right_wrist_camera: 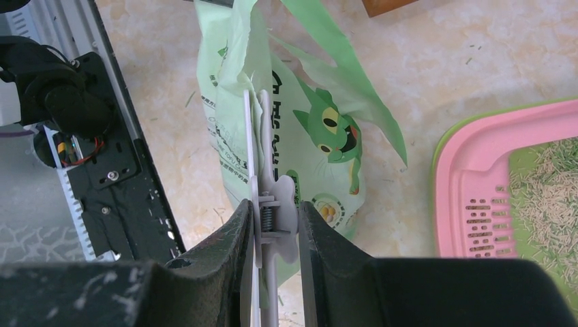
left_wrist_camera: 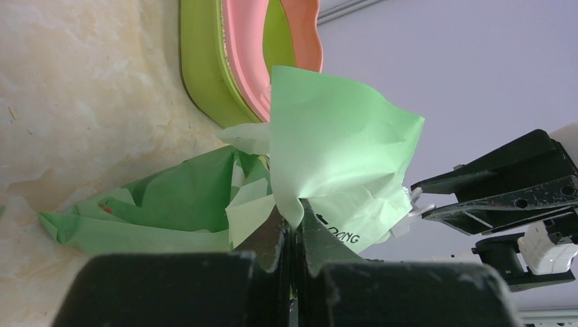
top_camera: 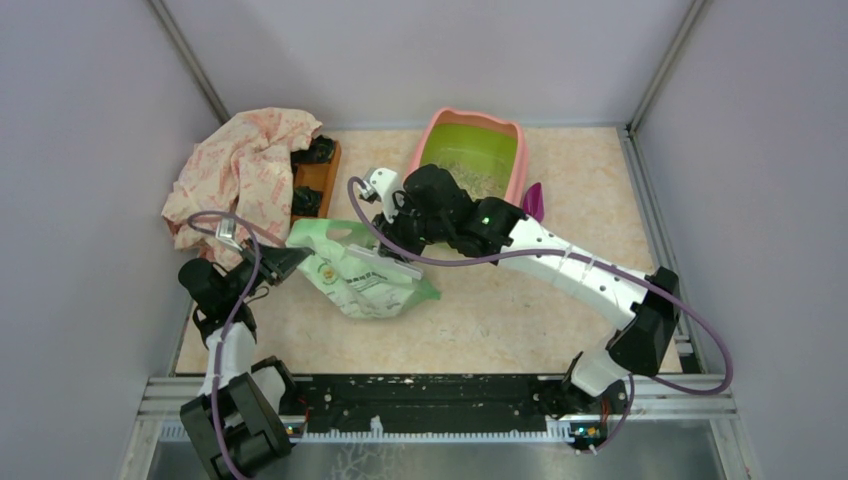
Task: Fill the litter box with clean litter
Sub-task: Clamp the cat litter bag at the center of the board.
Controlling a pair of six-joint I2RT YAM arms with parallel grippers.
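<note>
The litter box (top_camera: 432, 128), pink-rimmed with a lime-green inside, stands at the back centre, and a thin layer of clean litter (top_camera: 478, 180) lies in it. The light green printed bag (top_camera: 365, 280) is held up by its top in front of it. My left gripper (top_camera: 285, 262) is shut on the bag's left corner; in the left wrist view the film (left_wrist_camera: 341, 150) is pinched between the jaws of that gripper (left_wrist_camera: 294, 214). My right gripper (right_wrist_camera: 274, 206) is shut on a pale grey spring clip (right_wrist_camera: 278, 197) clamped on the bag (right_wrist_camera: 313, 136). The box rim (right_wrist_camera: 470, 170) and litter (right_wrist_camera: 545, 197) show to the right.
A pink patterned cloth (top_camera: 245, 170) is heaped at the back left, half over a wooden board (top_camera: 318, 178) with black items. A magenta scoop (top_camera: 533, 200) rests beside the box's right wall. Grey walls close three sides; a black rail (top_camera: 430, 400) runs along the near edge.
</note>
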